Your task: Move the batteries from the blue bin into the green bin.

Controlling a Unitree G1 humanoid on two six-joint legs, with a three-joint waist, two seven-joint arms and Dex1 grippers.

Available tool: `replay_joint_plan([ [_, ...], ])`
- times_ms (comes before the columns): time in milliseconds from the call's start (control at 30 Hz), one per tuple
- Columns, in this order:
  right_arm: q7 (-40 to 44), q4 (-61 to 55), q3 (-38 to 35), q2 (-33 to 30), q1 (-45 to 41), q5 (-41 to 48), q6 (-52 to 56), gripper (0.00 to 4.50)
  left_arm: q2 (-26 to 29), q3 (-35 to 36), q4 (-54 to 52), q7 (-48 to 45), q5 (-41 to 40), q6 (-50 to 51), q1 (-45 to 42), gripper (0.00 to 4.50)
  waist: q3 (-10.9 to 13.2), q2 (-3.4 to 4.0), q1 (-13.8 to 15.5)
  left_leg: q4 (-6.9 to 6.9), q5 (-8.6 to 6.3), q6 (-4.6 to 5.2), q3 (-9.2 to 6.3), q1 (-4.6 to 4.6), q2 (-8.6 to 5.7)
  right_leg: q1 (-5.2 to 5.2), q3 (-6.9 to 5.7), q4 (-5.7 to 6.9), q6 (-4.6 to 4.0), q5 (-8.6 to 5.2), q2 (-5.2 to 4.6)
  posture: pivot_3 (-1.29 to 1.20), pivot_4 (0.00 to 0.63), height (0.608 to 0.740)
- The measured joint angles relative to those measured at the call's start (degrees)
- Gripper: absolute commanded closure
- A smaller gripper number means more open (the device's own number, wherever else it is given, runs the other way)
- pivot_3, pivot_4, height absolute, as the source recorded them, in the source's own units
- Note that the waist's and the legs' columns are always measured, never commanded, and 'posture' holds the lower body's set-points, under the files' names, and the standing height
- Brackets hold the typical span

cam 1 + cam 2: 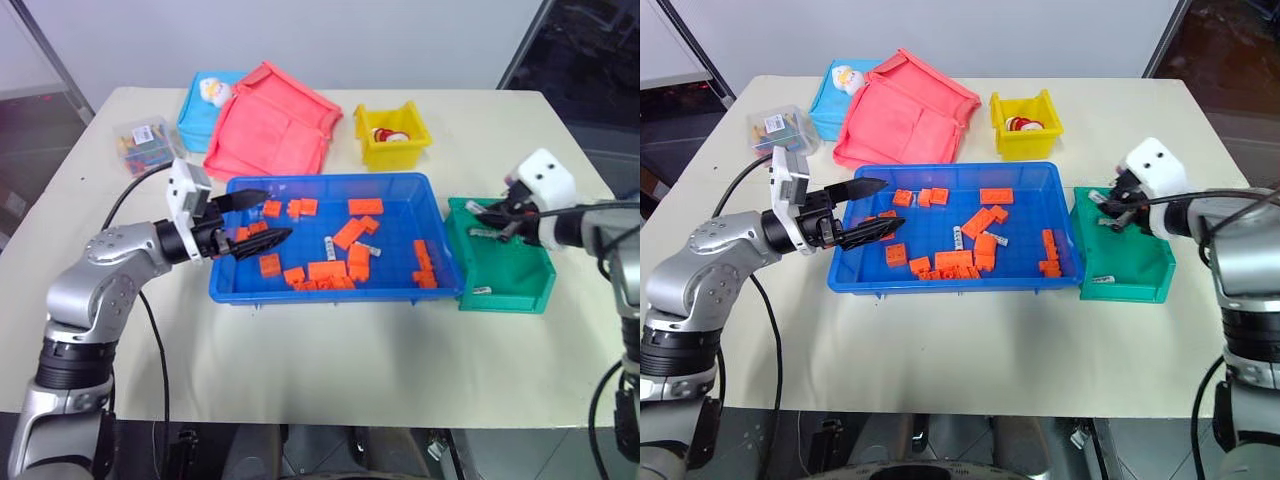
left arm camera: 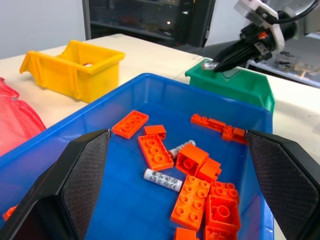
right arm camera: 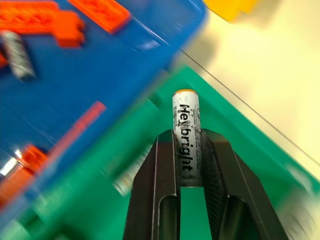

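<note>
One battery [image 3: 186,137] clamped, two [image 2: 163,180] in blue bin [image 1: 400,185]

The right gripper [image 1: 1110,212] sits over the back of the green bin [image 1: 1130,272], fingers pinched together on a battery. The left gripper [image 1: 878,207] is spread open at the left end of the blue bin [image 1: 1025,205], just above its rim. Inside that bin there's a scatter of orange bricks [image 1: 975,250] and a couple of batteries [image 1: 959,238] near the middle. Behind it are a yellow bin [image 1: 1025,135], a pink tray [image 1: 905,120] and a light-blue box [image 1: 825,105].
</note>
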Motion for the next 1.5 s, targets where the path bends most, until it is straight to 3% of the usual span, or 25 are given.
replay_joint_plan([
  [200,-2.1,0.0,-1.6,-2.1,2.9,1.2,-1.4,4.42,-1.0,-0.6,1.6,-1.6,1.6,-0.1,-0.4,0.0,0.0,0.0,0.2,0.01,0.0,0.0,-0.01,-0.01,0.0,0.02,0.0,0.0,0.0,0.0,0.0,0.0,0.15,0.74],
  [233,-2.2,0.2,-1.6,-2.3,3.4,1.2,-1.8,3.35,-1.0,-0.6,1.6,-1.7,1.7,-0.1,-0.5,0.0,0.0,0.0,0.3,0.01,0.0,0.0,-0.01,-0.01,0.0,0.02,0.0,0.0,0.0,0.0,-0.01,0.0,0.15,0.74],
  [467,-3.0,3.9,-0.7,-4.2,3.0,1.6,-5.1,0.02,-0.8,-0.6,1.5,-2.1,1.8,0.0,-0.5,0.0,0.0,0.0,0.1,0.01,0.0,0.0,-0.01,0.0,0.01,0.02,0.0,-0.01,0.0,0.0,0.0,0.0,0.15,0.74],
  [700,-4.2,4.8,2.9,-1.0,-8.8,3.6,-4.7,0.02,0.1,-0.5,1.0,-2.1,2.6,0.0,0.4,0.0,0.0,0.0,-0.5,0.01,0.0,0.0,-0.03,0.01,0.04,0.01,0.01,0.02,0.0,0.0,0.04,0.0,0.15,0.74],
  [833,-5.5,1.5,7.2,9.5,-16.4,7.8,0.0,0.02,1.4,-0.5,0.0,-2.1,3.3,0.1,1.7,0.0,0.0,-0.01,-1.3,-0.02,0.0,0.0,-0.1,0.0,0.07,0.01,-0.01,0.04,0.0,0.0,0.08,0.0,0.15,0.74],
  [933,-8.8,1.2,9.6,20.9,-18.1,11.2,5.0,0.02,2.7,0.3,-1.7,-1.9,3.2,0.6,3.8,0.0,0.0,-0.01,-1.3,-0.02,0.0,0.0,-0.1,-0.02,0.07,-0.06,0.0,0.12,0.0,0.0,0.08,0.0,0.15,0.74],
  [1033,-10.5,1.2,12.8,27.0,-18.1,13.6,8.0,0.02,3.8,2.0,-4.0,-1.3,2.8,1.7,5.3,0.0,0.0,0.0,-0.8,0.01,0.0,0.0,-0.15,-0.11,0.03,-0.1,-0.02,0.14,0.0,0.0,0.01,0.0,0.15,0.74],
  [1500,-12.2,0.5,21.9,30.2,-11.1,16.3,9.6,0.02,3.7,7.5,-13.4,5.5,-0.8,5.3,12.7,0.0,0.0,-0.03,0.1,0.04,0.0,0.0,-0.11,-0.09,-0.07,-0.06,-0.03,0.11,0.01,0.0,-0.1,0.0,0.15,0.74],
])
